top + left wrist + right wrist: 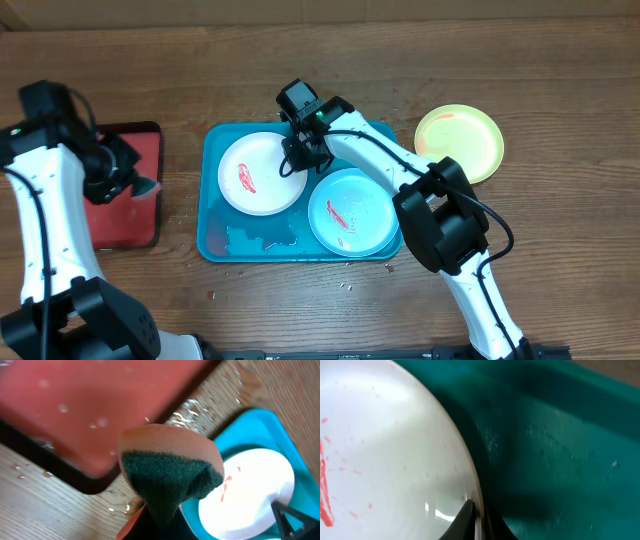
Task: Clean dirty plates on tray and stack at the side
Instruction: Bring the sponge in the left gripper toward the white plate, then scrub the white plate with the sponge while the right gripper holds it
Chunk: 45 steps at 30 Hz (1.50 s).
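Progress looks to us about a third along. One yellow-green plate sits on the wooden surface to the right of the teal tray, well apart from the other two. We take it as the start of the side stack, though a faint warm tinge near its far rim leaves us unsure that it is fully clean. Two plates lie on the tray, the white plate in the left half and the mint plate in the right half. They are near each other, and both carry red smears.

The right claw is at the white plate's right edge. In the right wrist view its fingertips stand either side of the rim and appear clamped on it, which we read as steadying the plate for scrubbing. The left claw hangs over the small red tray, left of the teal one. It is pinched on a sponge with an orange back and green scouring face, which folds in the grip and touches no plate. A puddle sits in the teal tray's near-left part.

By our reckoning, both smeared plates have yet to be wiped and moved onto the yellow-green one.
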Tool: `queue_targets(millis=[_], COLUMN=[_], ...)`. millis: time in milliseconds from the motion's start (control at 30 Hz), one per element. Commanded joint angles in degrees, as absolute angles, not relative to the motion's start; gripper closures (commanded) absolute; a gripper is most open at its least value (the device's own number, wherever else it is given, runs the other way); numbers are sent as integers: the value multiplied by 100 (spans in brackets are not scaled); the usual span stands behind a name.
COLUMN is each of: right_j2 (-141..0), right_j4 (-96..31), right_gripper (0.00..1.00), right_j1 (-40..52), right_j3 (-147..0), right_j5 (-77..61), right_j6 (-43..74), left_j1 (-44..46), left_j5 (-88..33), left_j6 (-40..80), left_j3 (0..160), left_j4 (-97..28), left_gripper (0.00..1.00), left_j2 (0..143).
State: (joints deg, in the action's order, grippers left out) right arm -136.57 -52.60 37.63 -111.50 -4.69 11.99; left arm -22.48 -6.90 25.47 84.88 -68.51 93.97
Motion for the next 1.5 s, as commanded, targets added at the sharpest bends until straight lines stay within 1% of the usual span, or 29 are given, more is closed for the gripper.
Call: queue_targets(millis=[0, 133, 300, 433, 600, 867, 967, 1133, 1233, 1467], right_j2=[-13743, -13743, -13743, -13745, -13745, -13743, -13745, -13745, -13745, -13745], right_j4=[-5642, -6125, -6202, -6219, -6296, -6337, -6337, -6337, -6337, -6361], right_gripper=[96, 96, 96, 96, 96, 96, 96, 96, 96, 96], right_j1=[3765, 3778, 3782, 3782, 3782, 3782, 3782, 3780, 3782, 3780], right_j3=[-11144, -11144, -11144, -11144, -11144, -11144, -11144, -11144, -11144, -11144], right_j5=[-467, -847, -1741, -1813, -1811, -1811, -1811, -1809, -1809, -1758], right_j6=[1848, 2220, 2578, 2580, 2580, 2580, 2578, 2578, 2578, 2576], left_j1=[-1809, -1190, -360, 311, 744, 882, 882, 882, 851, 666], left_j5=[-731, -735, -760, -753, -733, -764, -1085, -1214, -781, 1258], left_j6=[2416, 2375, 2383, 2491, 3070, 3245, 3203, 2744, 2528, 2523], left_j3=[8512, 8246, 7664, 7273, 7094, 7091, 7089, 7091, 7089, 7210], left_j4=[-6788, -6471, -5843, -5144, -4617, -4584, -4589, -4598, -4788, -5485], left_gripper=[96, 96, 96, 96, 96, 96, 96, 96, 96, 96], left_j2=[9419, 9450, 9456, 9550, 9730, 10460, 10796, 11266, 11430, 11448])
